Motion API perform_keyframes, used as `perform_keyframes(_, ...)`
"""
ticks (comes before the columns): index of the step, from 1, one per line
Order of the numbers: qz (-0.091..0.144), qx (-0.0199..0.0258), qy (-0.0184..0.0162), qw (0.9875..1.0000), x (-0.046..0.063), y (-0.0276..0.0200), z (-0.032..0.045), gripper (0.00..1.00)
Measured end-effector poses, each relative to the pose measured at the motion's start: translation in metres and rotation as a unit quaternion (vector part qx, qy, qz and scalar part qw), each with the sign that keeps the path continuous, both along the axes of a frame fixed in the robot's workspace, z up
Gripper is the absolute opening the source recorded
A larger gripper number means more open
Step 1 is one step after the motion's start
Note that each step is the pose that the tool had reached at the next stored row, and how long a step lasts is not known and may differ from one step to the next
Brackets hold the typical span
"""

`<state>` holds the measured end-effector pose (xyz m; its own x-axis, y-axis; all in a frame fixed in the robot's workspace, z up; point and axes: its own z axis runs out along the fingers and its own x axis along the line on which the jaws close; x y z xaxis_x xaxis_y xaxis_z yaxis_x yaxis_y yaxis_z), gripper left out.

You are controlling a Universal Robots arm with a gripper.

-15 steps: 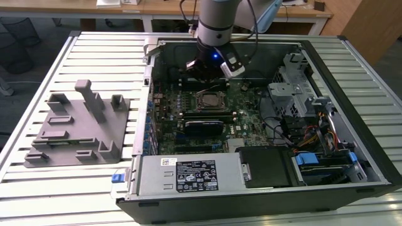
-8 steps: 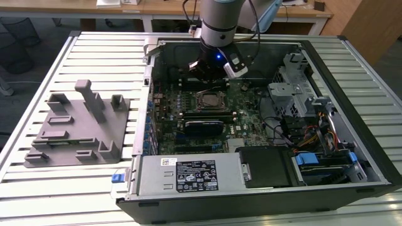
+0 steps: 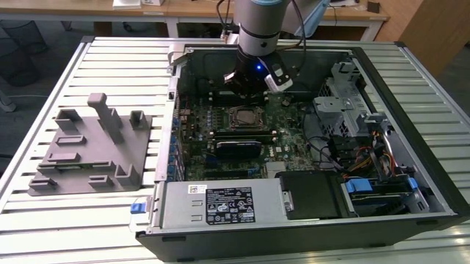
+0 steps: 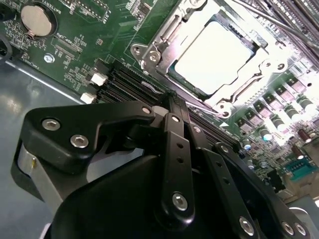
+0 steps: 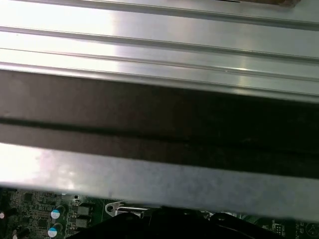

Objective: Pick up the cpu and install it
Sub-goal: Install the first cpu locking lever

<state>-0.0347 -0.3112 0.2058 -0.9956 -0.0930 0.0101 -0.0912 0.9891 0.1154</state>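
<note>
The cpu [image 4: 214, 57], a pale silver square, lies flat inside the metal socket frame [image 4: 149, 55] on the green motherboard. In the exterior view the cpu [image 3: 243, 116] sits in the middle of the open computer case [image 3: 433, 181]. My gripper [image 3: 248, 88] hangs just behind the socket, a little above the board. In the second wrist view its black linkages meet at the gripper [image 4: 172, 102] tip, shut, with nothing held. That tip stands over the memory slots [image 4: 127, 84] beside the socket, apart from the cpu.
A grey plastic tray with upright pegs [image 3: 92, 148] lies at the exterior view's left of the case. Inside the case are a power supply [image 3: 220, 206], a drive cage [image 3: 345, 104] and cables. The case's metal wall [image 5: 159, 174] is close in the first wrist view.
</note>
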Motion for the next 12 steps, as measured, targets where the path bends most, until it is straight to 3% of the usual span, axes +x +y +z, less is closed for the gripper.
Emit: perform_keyframes(12, 0.000, 0.0000, 0.0004, 1.0000, 0.0068, 0.0000, -0.0048, 0.11)
